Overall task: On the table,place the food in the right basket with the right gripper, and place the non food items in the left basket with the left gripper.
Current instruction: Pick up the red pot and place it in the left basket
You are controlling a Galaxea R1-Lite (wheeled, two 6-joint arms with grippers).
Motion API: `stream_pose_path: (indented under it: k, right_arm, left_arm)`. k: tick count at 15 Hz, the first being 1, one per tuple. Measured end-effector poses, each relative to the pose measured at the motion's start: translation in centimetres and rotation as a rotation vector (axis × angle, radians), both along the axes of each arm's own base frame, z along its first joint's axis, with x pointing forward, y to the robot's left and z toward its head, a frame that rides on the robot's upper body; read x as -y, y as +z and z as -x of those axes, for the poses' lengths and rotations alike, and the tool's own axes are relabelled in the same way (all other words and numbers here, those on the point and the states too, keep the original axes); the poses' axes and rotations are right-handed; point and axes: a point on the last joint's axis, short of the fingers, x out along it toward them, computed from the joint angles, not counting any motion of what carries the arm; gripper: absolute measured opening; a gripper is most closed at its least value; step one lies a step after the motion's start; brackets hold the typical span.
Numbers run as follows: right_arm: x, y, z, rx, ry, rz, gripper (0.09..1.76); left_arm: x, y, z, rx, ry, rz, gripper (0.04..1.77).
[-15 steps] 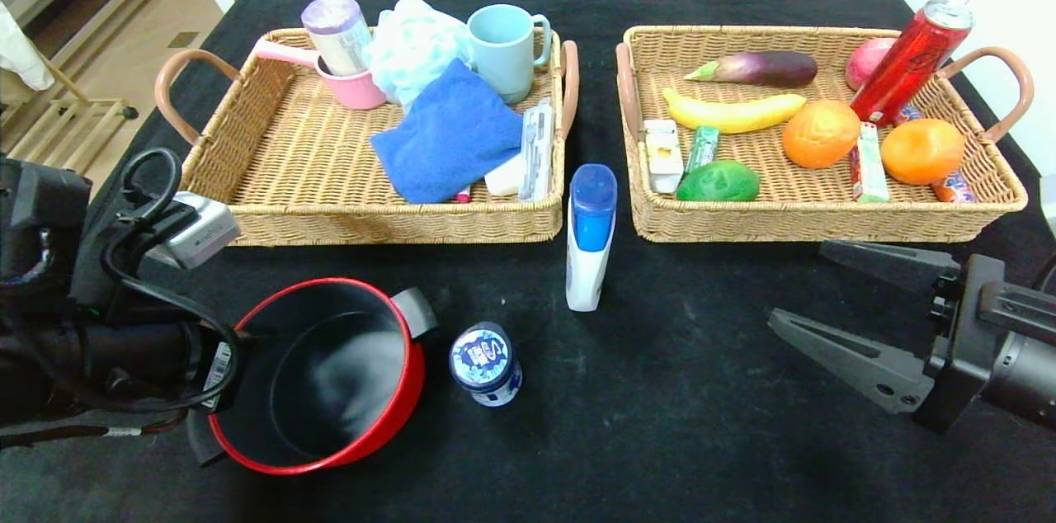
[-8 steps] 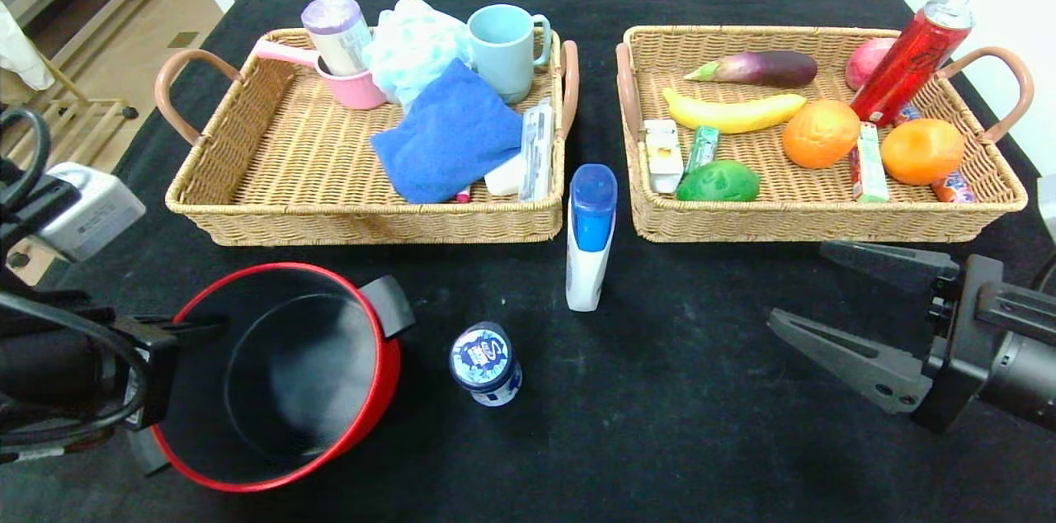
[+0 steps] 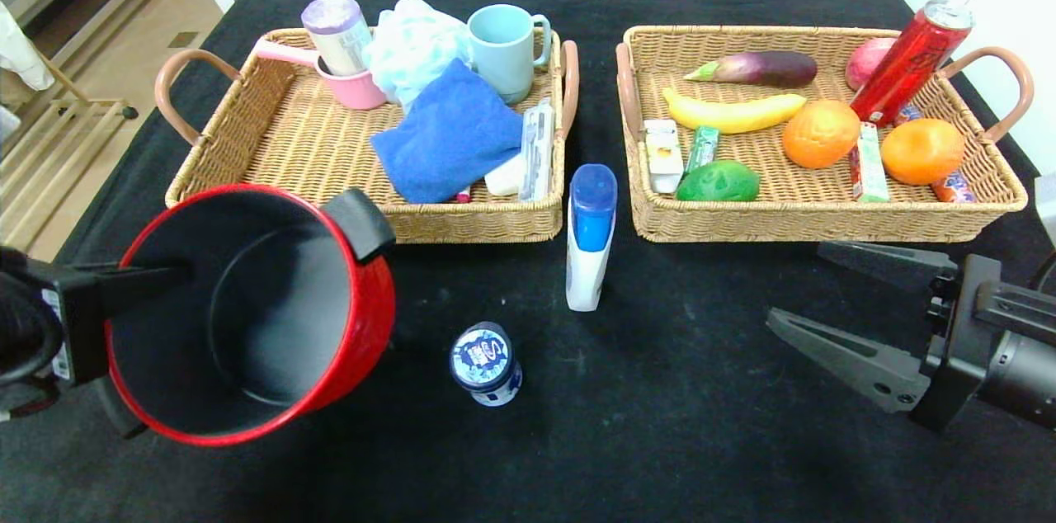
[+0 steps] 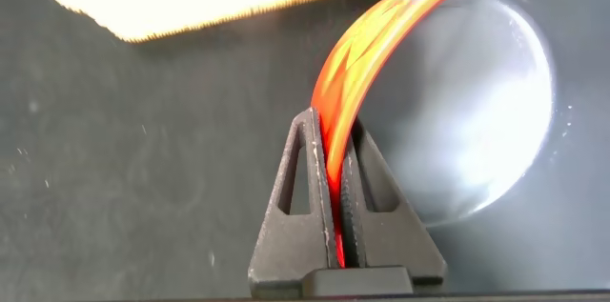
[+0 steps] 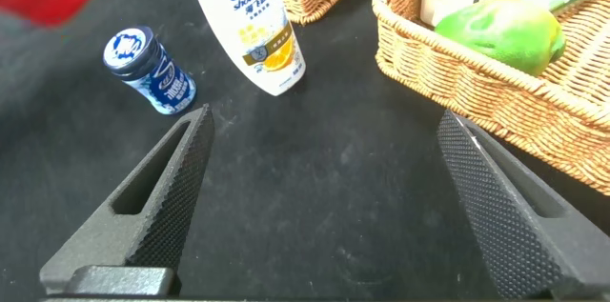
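The left gripper, mostly cut off at the table's left edge, pinches the glossy red pot's rim, lifted and tilted before the wicker left basket; only the wrist view shows this clamp. The tub and bottle lie mid-table. The right gripper hangs spread near the right edge.
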Motion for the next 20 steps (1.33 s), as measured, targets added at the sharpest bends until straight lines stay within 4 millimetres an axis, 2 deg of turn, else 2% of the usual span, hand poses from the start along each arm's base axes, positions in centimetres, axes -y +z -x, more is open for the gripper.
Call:
stream_pose_path:
  k: [6,13,20]
  right_arm:
    - [0.1,0.1,0.0,0.002,-0.004,-0.001,1.71]
    - [0.2,0.4,0.1,0.018,-0.006,-0.007,1.71]
    - [0.5,0.8,0.1,0.027,-0.020,-0.017,1.71]
  left_arm:
    - [0.4,2.1,-2.4,0.045,0.009,0.045,0.17]
    - [1.0,5.3,-6.9,0.196,0.039,0.175,0.17]
    - [-0.8,6.4,-12.4,0.293,0.130,0.200,0.17]
